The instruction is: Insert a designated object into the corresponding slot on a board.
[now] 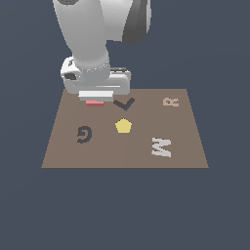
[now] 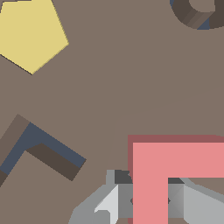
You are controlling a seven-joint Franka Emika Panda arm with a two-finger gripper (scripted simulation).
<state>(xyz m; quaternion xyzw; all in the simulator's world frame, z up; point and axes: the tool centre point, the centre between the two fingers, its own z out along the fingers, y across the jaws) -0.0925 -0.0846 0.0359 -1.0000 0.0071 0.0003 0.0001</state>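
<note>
In the exterior view a brown board (image 1: 124,129) lies on a plain dark blue ground and the gripper (image 1: 95,97) covers most of the red block (image 1: 94,102) beside the dark slot (image 1: 124,103), while in the wrist view the block (image 2: 175,166) shows as an L with one arm running between the fingers (image 2: 109,203), which look closed on it.

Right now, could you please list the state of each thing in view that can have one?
Salmon-red L-shaped block: between the gripper's fingers, outside its slot.
Dark navy L-shaped slot: empty, beside the block.
Gripper: shut on the block, low over the board.
Flat brown board: lying flat.
Yellow pentagon: flat on the board.
Dark G-shaped slot: empty.
Pale W, tan R: flat on the board.
</note>
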